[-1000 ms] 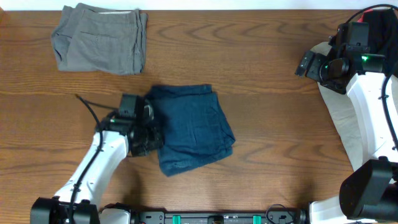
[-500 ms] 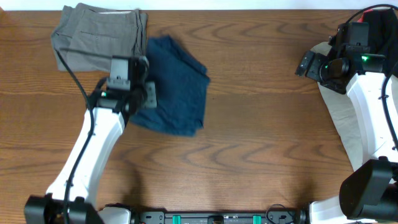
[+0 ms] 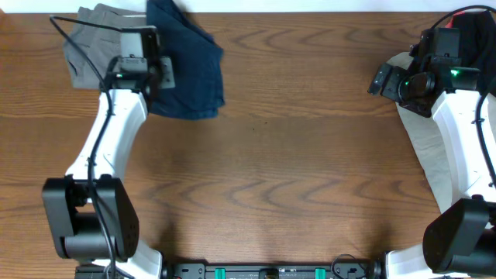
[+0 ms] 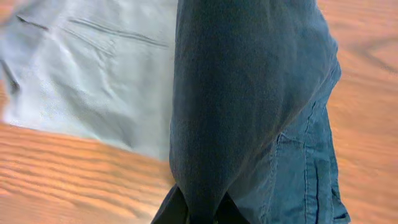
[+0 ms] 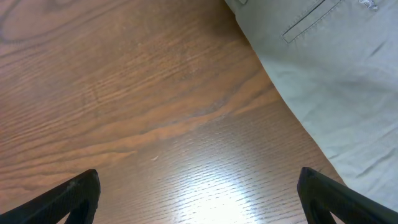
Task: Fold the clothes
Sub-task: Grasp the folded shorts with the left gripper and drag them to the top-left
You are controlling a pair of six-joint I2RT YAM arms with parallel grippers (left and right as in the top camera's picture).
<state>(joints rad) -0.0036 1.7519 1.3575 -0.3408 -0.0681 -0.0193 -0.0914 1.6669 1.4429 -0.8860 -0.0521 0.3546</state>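
Note:
A folded dark blue garment (image 3: 190, 66) hangs from my left gripper (image 3: 159, 74) at the far left of the table, next to a folded grey garment (image 3: 93, 39). In the left wrist view the blue cloth (image 4: 249, 106) is pinched between my shut fingers (image 4: 200, 211) and drapes beside the grey garment (image 4: 93, 81). My right gripper (image 3: 381, 80) is open and empty at the far right, over bare wood (image 5: 155, 112) next to a light beige garment (image 5: 329, 68).
The beige garment (image 3: 434, 163) lies along the right edge under my right arm. A dark cloth (image 3: 473, 35) sits at the far right corner. The wooden table (image 3: 294, 170) spans the view.
My left gripper has carried the folded blue garment from the table's middle up and left to the grey pile. The right arm has not moved.

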